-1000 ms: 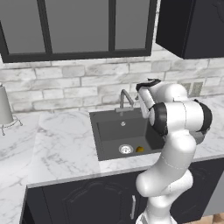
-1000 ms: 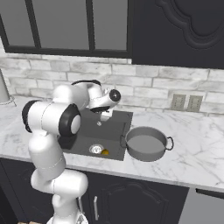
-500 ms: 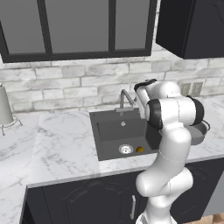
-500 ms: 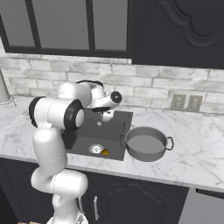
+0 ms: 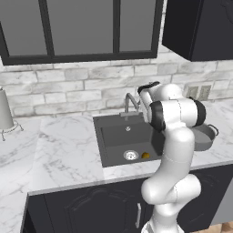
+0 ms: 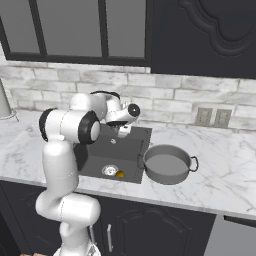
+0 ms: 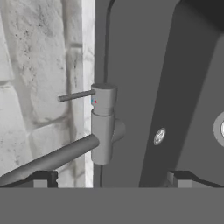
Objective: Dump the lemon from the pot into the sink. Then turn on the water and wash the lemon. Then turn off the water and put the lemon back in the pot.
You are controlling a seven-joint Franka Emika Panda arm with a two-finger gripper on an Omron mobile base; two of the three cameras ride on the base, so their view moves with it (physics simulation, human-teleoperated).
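My jaws stand wide, holding nothing, above the faucet. The lemon, small, round, yellow-orange, lies in the sink near its front edge, beside the drain.

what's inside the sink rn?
Inside the sink: the lemon on the basin floor beside the silver drain ring, apart from it. No water stream visible. The arm covers the basin's right edge in the left base view.
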